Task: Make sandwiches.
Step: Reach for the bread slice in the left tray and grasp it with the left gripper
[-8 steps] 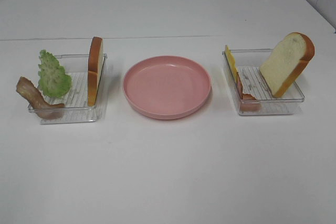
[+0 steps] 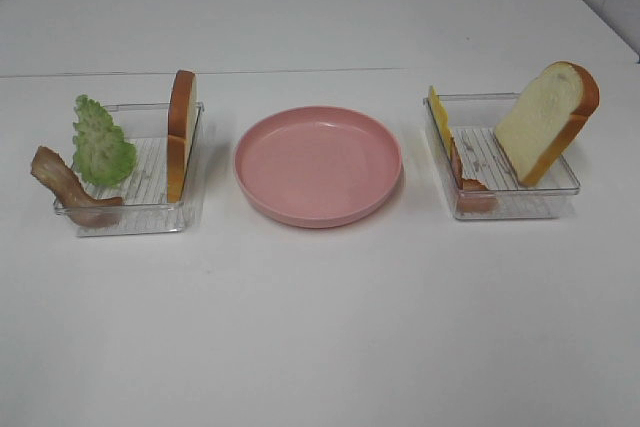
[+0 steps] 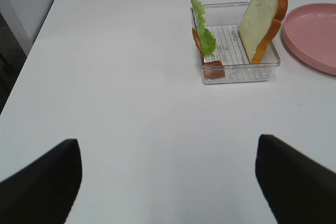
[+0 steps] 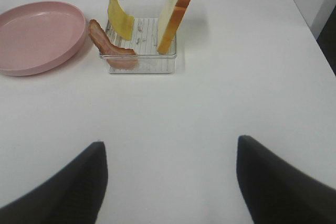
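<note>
The sandwich parts stand unassembled in two clear trays. The left tray [image 2: 140, 219] holds green lettuce [image 2: 100, 142], a brown bacon strip [image 2: 62, 185] and an upright bread slice [image 2: 181, 132]. The right tray [image 2: 520, 205] holds yellow cheese [image 2: 438, 115], reddish ham [image 2: 466, 181] and a leaning bread slice [image 2: 545, 122]. Neither gripper shows in the high view. My left gripper [image 3: 168, 182] is open over bare table, well short of its tray [image 3: 239, 74]. My right gripper [image 4: 170, 182] is open too, apart from its tray [image 4: 147, 65]. Both hold nothing.
A round pink plate [image 2: 318, 162] with nothing on it sits between the two trays. The white table [image 2: 320, 327] runs wide in front of them, and a seam crosses it behind the trays.
</note>
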Action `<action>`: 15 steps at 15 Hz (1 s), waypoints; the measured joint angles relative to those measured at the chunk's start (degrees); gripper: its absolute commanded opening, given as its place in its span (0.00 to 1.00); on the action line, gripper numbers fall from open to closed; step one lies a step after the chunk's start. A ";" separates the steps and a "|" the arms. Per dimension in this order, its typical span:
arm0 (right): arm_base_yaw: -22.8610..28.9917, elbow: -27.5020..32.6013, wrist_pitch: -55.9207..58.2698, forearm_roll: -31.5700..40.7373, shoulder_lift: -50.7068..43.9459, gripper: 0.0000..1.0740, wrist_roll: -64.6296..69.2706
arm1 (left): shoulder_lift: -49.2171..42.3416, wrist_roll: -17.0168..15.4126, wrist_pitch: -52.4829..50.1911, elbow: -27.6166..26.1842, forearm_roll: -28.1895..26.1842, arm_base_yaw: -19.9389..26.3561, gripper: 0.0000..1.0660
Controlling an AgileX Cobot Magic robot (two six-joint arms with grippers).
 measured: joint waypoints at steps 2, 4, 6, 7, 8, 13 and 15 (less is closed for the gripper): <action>0.00 0.00 0.00 0.00 0.00 0.62 0.00 | 0.00 0.00 0.00 0.00 0.00 0.00 0.80; 0.00 0.00 0.00 0.00 0.00 0.62 0.00 | 0.00 0.00 0.00 0.00 0.00 0.00 0.80; 0.00 0.00 0.00 0.00 0.00 0.62 0.00 | 0.00 0.00 0.00 0.00 0.00 0.00 0.80; 0.00 0.00 0.00 0.00 0.00 0.62 0.00 | 0.00 0.00 0.00 0.00 0.00 0.00 0.80; 0.00 0.00 0.00 0.00 0.00 0.62 0.00 | 0.00 0.00 0.00 0.00 0.00 0.00 0.80; 0.00 0.00 0.00 0.00 0.00 0.62 0.00 | 0.00 0.00 0.00 0.00 0.00 0.00 0.80; 0.00 0.00 0.00 0.00 0.00 0.62 0.00 | 0.00 0.06 0.00 0.00 0.00 0.00 0.80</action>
